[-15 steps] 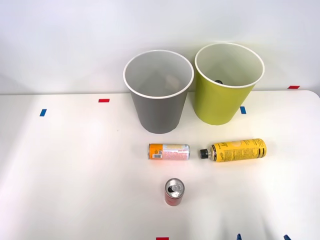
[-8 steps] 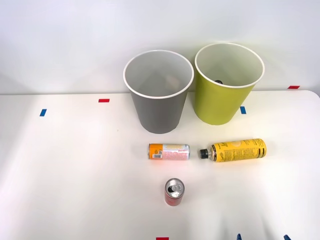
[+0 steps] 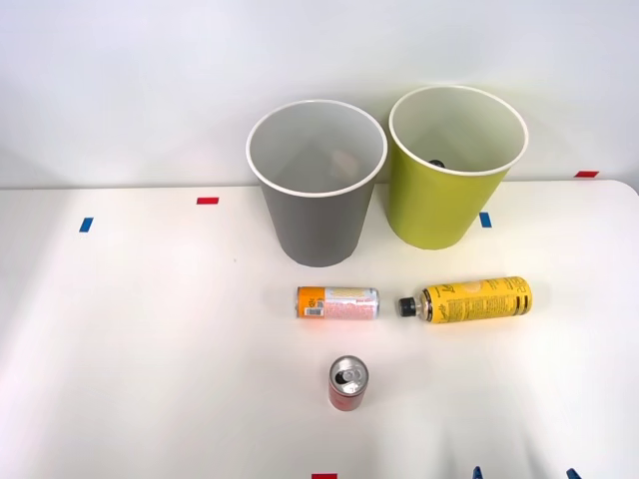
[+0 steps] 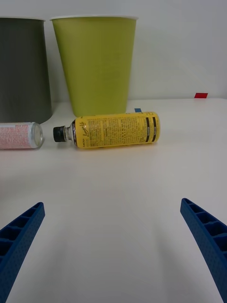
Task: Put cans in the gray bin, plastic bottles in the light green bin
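A red can (image 3: 348, 383) with a silver top stands upright near the table's front. An orange and pinkish-white can (image 3: 337, 302) (image 4: 20, 136) lies on its side behind it. To its right lies a yellow black-capped bottle (image 3: 468, 299) (image 4: 109, 129), cap pointing left. The gray bin (image 3: 318, 184) (image 4: 23, 71) and the light green bin (image 3: 456, 166) (image 4: 96, 64) stand side by side at the back, a dark item just visible inside the green one. My right gripper (image 3: 522, 473) (image 4: 113, 241) is open at the front right edge, its blue fingertips (image 4: 21, 229) spread wide in front of the yellow bottle, holding nothing.
Small red and blue tape marks dot the white table (image 3: 150, 329), such as a red one (image 3: 207, 201) and a blue one (image 3: 85, 225) on the left. A white wall rises right behind the bins.
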